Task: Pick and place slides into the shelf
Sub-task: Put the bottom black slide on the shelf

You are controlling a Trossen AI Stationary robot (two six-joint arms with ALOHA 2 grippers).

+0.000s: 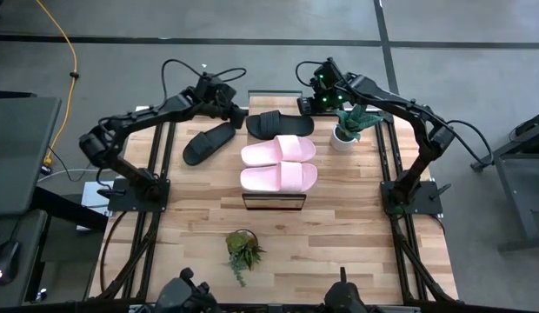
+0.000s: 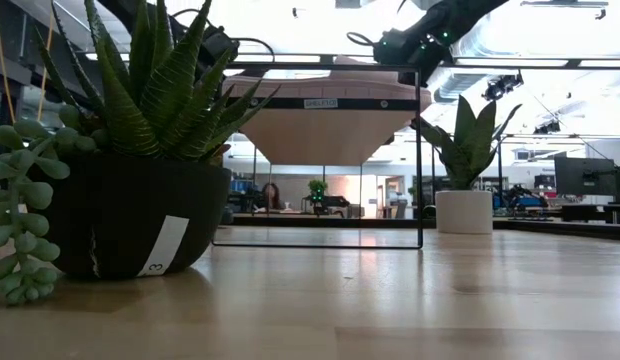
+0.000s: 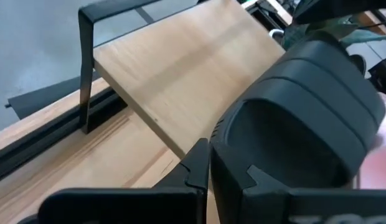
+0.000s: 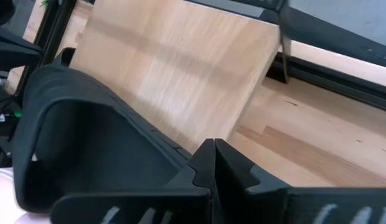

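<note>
Here the black slide (image 1: 279, 123) lies crosswise on the shelf (image 1: 261, 103).

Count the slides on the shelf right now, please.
3 on the shelf: one black slide and two pink slides. A second black slide lies on the tabletop beside it.

My arms are matte black, jointed tube links with black cables looping off the wrists. Right wrist (image 1: 324, 84) shows small green lights. Each arm sits on a square black base plate at the table edge. My fingers (image 3: 196, 168) are dark, angular, with notched tips.
</note>
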